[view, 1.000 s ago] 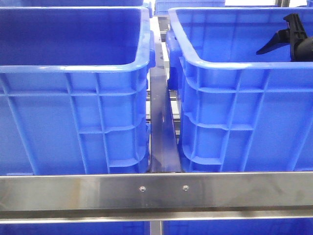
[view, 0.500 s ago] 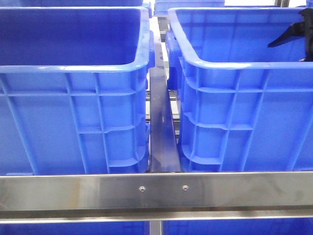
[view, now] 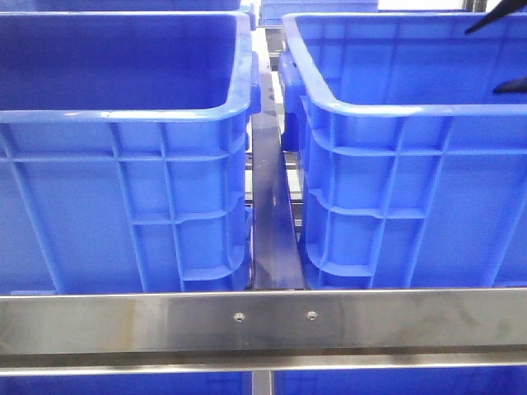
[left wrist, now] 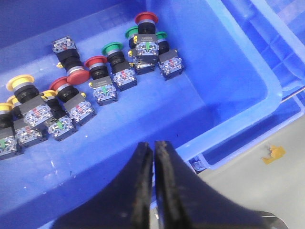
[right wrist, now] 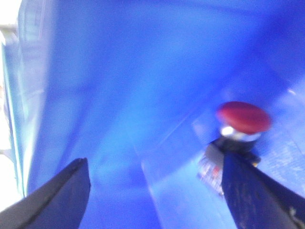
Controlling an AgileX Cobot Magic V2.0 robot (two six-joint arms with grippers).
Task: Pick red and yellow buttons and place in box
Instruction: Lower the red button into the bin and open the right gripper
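Black finger tips are all that the front view keeps of the right gripper [view: 499,51] — two dark slivers at the far right edge, above the right-hand box [view: 395,107]. A second ago part of the dark gripper body stood over that box's right side; half a second ago less of it showed; now it has slid nearly out of the picture to the right. Nothing else has shifted: both blue crates and the steel rails sit as they did.

Seen from the right wrist, the gripper [right wrist: 157,191] has its fingers spread wide apart inside a blue box, and a red button [right wrist: 242,119] with a mushroom cap and a silvery collar lies on the blue floor close by the finger on that side. Blur keeps me from telling whether they touch.

From the left wrist, the left gripper [left wrist: 154,151] has its two black fingers pressed together with nothing between them, hanging above a blue bin [left wrist: 228,90]. On the bin's floor lies a loose cluster of push buttons: yellow buttons [left wrist: 21,86], red ones and green buttons [left wrist: 112,48], tipped on their sides, many touching.

Brushed-steel frame bars [view: 263,321] run across the near edge and between the left crate [view: 123,115] and the right one — more blue plastic shows behind and below.
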